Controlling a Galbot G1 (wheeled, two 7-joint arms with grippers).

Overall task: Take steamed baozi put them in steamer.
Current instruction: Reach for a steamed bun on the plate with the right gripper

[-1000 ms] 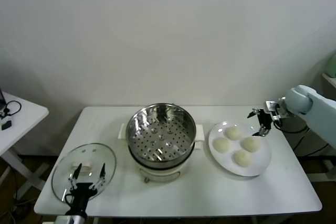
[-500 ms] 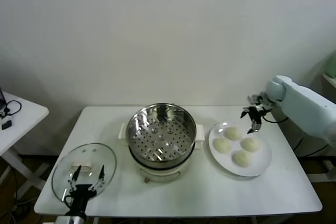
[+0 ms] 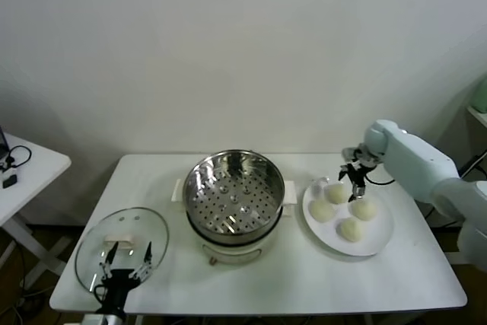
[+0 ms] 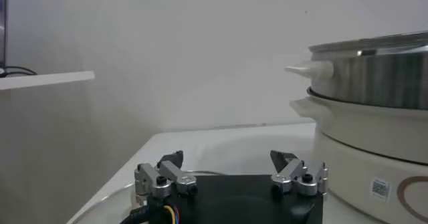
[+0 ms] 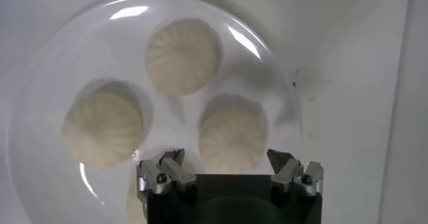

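Observation:
Four creamy baozi lie on a white plate (image 3: 378, 238) at the table's right: back (image 3: 337, 192), left (image 3: 321, 211), right (image 3: 364, 209), front (image 3: 350, 229). The shiny steamer (image 3: 234, 195) with its perforated floor stands empty at the table's middle. My right gripper (image 3: 354, 180) is open and empty, above the plate's far side. In the right wrist view my right gripper (image 5: 226, 157) has one baozi (image 5: 232, 135) just ahead of its jaws, two more baozi (image 5: 184, 57) (image 5: 103, 128) beyond. My left gripper (image 3: 125, 268) is open and empty over the glass lid.
The round glass lid (image 3: 122, 243) lies flat at the table's front left. The steamer's white base and side handle (image 4: 309, 69) show close by in the left wrist view. A small side table (image 3: 23, 169) stands at far left. A wall runs behind the table.
My right arm has swung left from the table's right edge to above the plate. The left arm, baozi and steamer have not moved.

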